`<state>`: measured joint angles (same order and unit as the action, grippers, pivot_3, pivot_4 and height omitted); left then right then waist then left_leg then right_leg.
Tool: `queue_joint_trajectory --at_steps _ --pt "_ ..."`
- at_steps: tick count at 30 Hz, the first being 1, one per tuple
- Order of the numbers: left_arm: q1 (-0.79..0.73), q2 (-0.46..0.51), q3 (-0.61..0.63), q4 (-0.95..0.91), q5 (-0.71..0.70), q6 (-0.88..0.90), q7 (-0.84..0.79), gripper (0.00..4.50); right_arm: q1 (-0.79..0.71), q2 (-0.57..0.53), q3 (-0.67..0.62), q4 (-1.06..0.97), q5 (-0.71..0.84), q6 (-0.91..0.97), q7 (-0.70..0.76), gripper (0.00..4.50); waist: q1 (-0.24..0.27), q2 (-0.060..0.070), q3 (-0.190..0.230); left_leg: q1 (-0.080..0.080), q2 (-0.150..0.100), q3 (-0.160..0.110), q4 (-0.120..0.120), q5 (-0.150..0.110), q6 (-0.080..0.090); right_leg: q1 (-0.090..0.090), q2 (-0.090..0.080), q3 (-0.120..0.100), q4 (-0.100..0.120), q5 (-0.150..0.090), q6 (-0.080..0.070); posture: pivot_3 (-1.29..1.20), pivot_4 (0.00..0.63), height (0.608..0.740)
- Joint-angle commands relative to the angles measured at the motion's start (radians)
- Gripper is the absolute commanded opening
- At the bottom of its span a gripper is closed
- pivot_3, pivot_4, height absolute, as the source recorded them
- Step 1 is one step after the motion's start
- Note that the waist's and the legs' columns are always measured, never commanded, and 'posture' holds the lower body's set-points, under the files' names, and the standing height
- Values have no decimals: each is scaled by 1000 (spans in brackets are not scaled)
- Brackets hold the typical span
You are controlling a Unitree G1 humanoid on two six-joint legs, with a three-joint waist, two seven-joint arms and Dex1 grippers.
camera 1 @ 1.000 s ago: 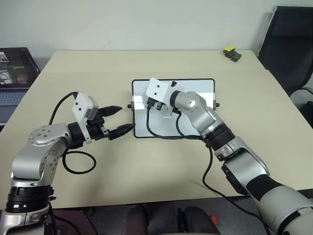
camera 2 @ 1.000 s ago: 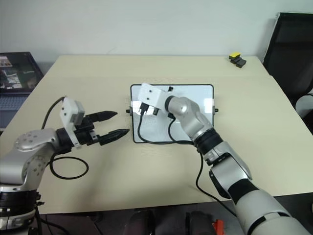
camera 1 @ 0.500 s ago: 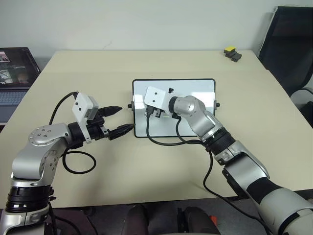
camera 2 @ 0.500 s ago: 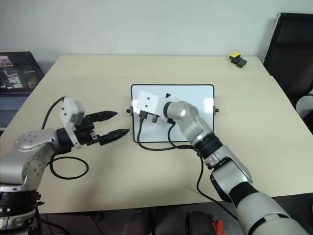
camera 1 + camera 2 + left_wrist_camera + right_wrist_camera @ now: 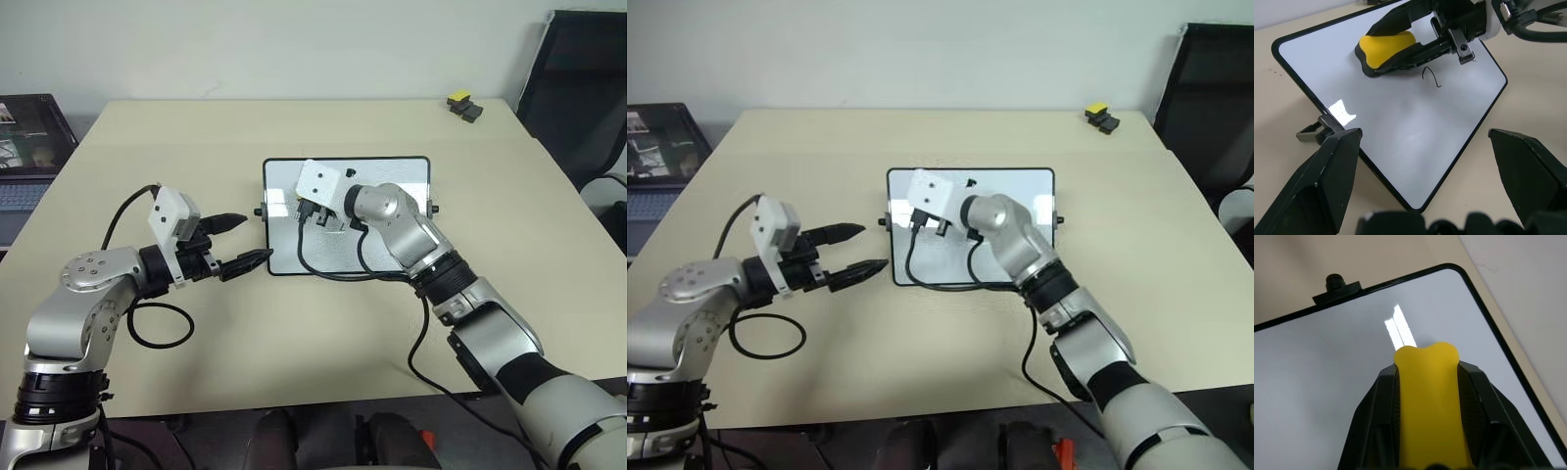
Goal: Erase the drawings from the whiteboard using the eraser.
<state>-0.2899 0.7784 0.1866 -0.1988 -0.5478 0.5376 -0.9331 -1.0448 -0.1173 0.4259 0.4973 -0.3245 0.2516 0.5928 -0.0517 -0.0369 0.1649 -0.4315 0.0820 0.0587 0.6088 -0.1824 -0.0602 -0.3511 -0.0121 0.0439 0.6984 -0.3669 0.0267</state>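
Left wrist view shows the eraser [image 5: 1387,46] held flat on the whiteboard [image 5: 1400,132], its dark underside on the glossy surface, with one thin dark squiggle of the drawings [image 5: 1431,78] just beside it and not yet wiped. The right gripper [image 5: 1427,396] has its jaws closed on the two long sides of the eraser, and this seems the good place to hold it, because the block is small and narrow. I judge it as light and a little soft under the yellow top, so a firm grip is enough. The whiteboard lies on the bench [image 5: 294,323]; it looks stiff but light and smooth, so it may slide when the eraser rubs. The left gripper [image 5: 235,242] hovers near the board's left short side with its jaws open, holding nothing.
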Motion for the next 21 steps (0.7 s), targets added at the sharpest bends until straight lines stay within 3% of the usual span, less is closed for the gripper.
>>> queue_joint_trajectory --at_steps 1,7,14,21 --pt "-13 3 10 -18 -6 -12 -5 4500 27 -1 31 28 -16 13 33 1280 0 0 0 0 0 0 0 0 0 0 0 0 0 0 0 0 150 740" --pt "-8 2 12 -19 -7 -13 -3 4500 46 -10 20 -30 0 28 56 1280 0 0 0 0 0 -1 1 0 0 1 0 0 0 0 0 0 150 740" --pt "-5 -2 14 -18 -9 -15 -1 4500 55 -58 -195 -403 145 221 65 1278 13 0 4 -2 0 0 0 0 0 -1 0 -1 -1 0 0 0 150 740" --pt "-9 -7 12 -19 -9 -22 -2 4500 112 -133 -296 -637 212 367 43 1278 17 0 3 -2 0 1 -1 0 0 -2 0 0 -2 0 0 0 150 740"
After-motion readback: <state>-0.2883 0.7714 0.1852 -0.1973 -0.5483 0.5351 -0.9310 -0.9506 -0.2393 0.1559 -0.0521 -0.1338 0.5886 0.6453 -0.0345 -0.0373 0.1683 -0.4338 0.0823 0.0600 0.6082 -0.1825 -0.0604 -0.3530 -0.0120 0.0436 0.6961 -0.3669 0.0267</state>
